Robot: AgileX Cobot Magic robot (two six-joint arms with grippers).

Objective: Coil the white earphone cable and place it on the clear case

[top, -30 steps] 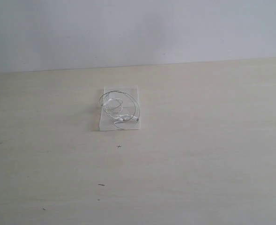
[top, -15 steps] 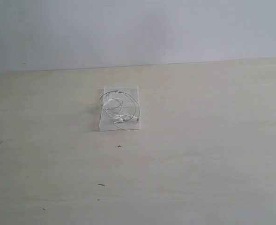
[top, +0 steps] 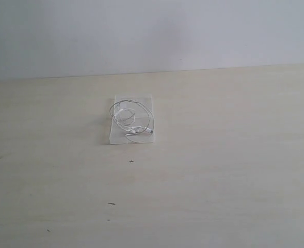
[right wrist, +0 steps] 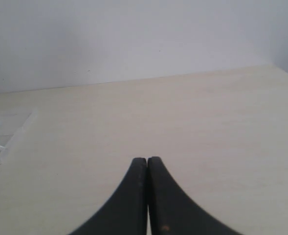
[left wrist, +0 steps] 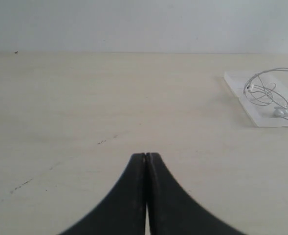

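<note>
Left pincer (left wrist: 145, 156) and right pincer (right wrist: 147, 159) are both pressed together, empty, so my worry is the loose white earphone cable (top: 132, 119) springing off the clear case (top: 142, 99).

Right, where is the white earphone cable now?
The white earphone cable lies coiled on the clear case, slightly left of centre on the table in the exterior view.

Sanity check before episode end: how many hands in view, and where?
2. Left hand shut, apart from the clear case holding the white earphone cable. Right hand shut, also apart from it. Neither shows in the exterior view.
</note>
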